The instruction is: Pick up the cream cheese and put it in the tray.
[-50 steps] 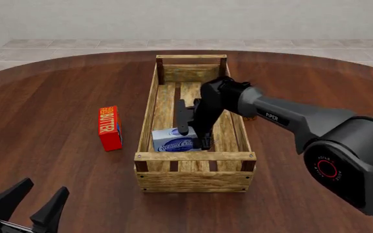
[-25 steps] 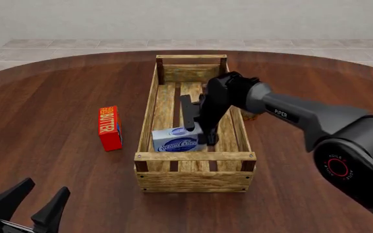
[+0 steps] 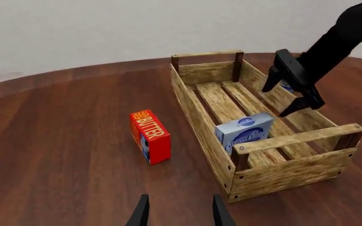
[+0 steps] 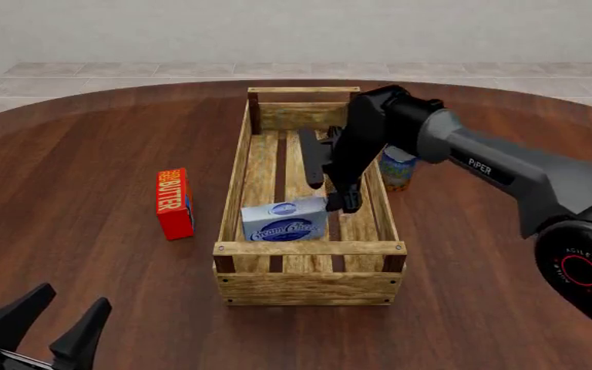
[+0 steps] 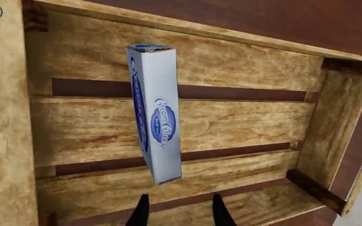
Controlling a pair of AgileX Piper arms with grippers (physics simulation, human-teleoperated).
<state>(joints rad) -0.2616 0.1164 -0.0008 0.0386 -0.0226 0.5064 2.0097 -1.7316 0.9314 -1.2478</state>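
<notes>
The cream cheese [image 4: 284,220] is a white-and-blue box standing on its long edge on the slats at the near end of the tray [image 4: 237,169], a long wooden crate. My right gripper [image 4: 329,196] hangs open just above and behind the box, touching nothing. In the right wrist view the cream cheese [image 5: 159,122] lies on the tray's slats [image 5: 5,117] beyond the open gripper [image 5: 179,214]. The left wrist view shows the cream cheese [image 3: 245,133], the tray [image 3: 193,103] and the right gripper [image 3: 278,101] over it. My left gripper [image 4: 55,320] is open and empty at the table's near left.
A red-orange butter box [image 4: 173,203] stands on the table left of the tray, also in the left wrist view as the butter box [image 3: 150,136]. A blue-labelled can [image 4: 397,169] stands just outside the tray's right wall. The table is dark wood.
My right gripper has risen and drawn back toward the far right, away from the cream cheese, which stays put in the tray. The left arm has not moved.
</notes>
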